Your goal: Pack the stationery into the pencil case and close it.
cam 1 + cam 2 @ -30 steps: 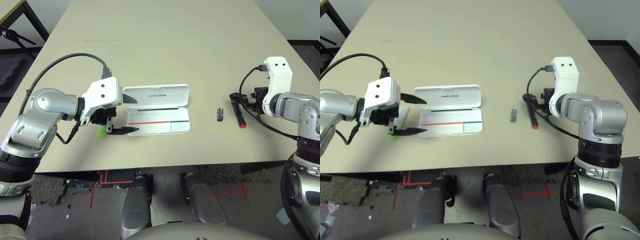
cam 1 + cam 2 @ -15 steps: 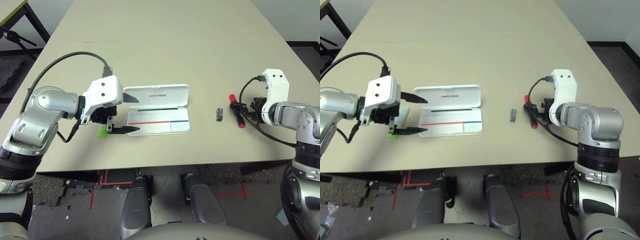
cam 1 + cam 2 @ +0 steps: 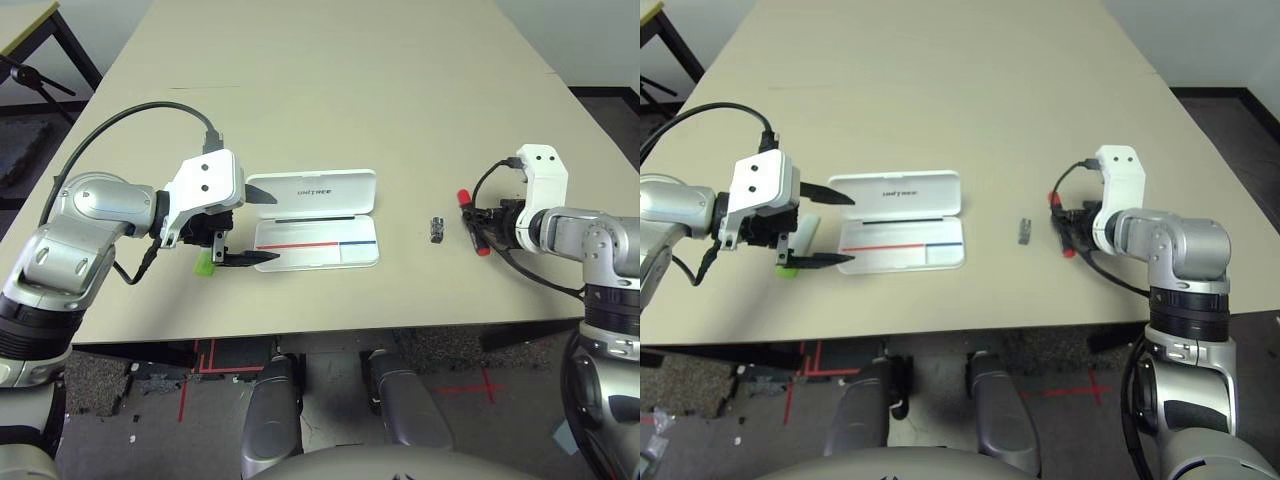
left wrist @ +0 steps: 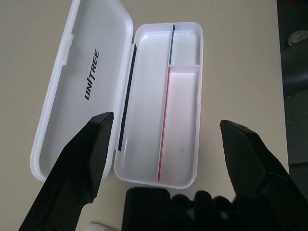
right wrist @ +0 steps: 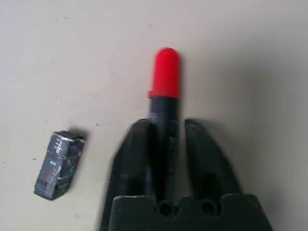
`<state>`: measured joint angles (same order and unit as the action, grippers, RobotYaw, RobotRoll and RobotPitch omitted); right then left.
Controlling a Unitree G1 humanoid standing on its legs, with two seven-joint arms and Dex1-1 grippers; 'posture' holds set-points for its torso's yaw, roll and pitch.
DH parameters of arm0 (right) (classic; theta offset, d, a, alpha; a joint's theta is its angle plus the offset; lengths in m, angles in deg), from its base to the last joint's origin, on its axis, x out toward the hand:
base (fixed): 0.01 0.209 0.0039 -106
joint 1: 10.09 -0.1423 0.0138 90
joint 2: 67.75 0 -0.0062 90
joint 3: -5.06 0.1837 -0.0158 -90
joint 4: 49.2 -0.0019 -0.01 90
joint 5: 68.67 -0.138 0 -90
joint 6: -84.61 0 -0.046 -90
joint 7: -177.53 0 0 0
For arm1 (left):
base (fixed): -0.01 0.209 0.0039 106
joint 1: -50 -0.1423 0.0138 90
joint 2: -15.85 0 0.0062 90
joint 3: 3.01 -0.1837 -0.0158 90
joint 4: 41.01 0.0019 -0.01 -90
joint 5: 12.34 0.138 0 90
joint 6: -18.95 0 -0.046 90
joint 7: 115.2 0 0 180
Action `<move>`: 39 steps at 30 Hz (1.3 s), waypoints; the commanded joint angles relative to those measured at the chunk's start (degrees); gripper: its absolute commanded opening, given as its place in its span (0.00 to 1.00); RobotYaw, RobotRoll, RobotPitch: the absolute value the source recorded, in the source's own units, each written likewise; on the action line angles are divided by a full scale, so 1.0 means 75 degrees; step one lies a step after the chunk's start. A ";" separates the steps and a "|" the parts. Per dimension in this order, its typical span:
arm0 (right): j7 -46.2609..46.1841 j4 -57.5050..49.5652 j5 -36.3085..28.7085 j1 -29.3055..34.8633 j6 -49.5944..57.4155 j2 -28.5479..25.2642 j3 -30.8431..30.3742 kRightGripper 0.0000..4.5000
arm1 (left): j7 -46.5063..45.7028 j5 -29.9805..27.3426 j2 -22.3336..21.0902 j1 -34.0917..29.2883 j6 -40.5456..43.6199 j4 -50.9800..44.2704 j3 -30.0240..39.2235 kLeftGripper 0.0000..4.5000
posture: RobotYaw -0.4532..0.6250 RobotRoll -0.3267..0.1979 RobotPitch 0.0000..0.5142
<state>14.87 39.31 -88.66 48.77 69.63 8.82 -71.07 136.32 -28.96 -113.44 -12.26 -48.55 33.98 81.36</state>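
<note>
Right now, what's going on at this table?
The robot is packing stationery. Its right claw is closing on the black marker, which lies on the table beside the small clip. The left claw hangs open by the pencil case, which lies open and empty. The green highlighter sits under the left claw.

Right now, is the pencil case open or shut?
Open. The pencil case lies flat on the table, its lid folded back, and the compartments with the red and blue divider look empty.
</note>
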 commanded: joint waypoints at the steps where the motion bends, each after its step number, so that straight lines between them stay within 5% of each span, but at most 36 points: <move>1: -0.0100 0.0229 0.0132 -0.0064 -0.0151 -0.0051 -0.0027 0.10 | 0.0029 0.0024 -0.0071 -0.0060 -0.0011 -0.0048 0.0009 1.00 | 0.32 0.62 0.31; 11: 0.1234 -0.0203 -0.0005 -0.0294 -0.1108 -0.1333 -0.0894 0.10 | 0.0093 0.0027 -0.0145 -0.0061 -0.0043 0.0044 0.0049 1.00 | 0.32 0.62 0.32; 18: 0.3868 -0.0962 -0.0227 -0.0503 -0.2613 -0.2745 -0.2219 0.10 | 0.0095 -0.0035 -0.0165 -0.0046 -0.0017 0.0075 0.0110 1.00 | 0.31 0.62 0.34; 24: 0.5854 -0.1632 -0.0433 -0.0778 -0.3564 -0.3227 -0.3093 0.10 | 0.0070 -0.0066 -0.0178 -0.0132 -0.0016 0.0057 0.0182 1.00 | 0.32 0.62 0.34; 29: 0.6357 -0.1748 -0.0143 -0.1158 -0.4018 -0.2882 -0.3843 0.10 | -0.0016 -0.0072 -0.0193 -0.0251 0.0034 -0.0026 0.0273 1.00 | 0.34 0.62 0.34; 39: 0.5954 -0.1720 0.0298 -0.1910 -0.4095 -0.0967 -0.4950 0.10 | -0.0142 -0.0035 -0.0282 -0.0438 0.0062 -0.0126 0.0420 1.00 | 0.36 0.62 0.33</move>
<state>59.72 27.19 -86.94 35.17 39.31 0.97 -106.70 135.48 -29.14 -114.96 -14.85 -48.42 33.99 84.04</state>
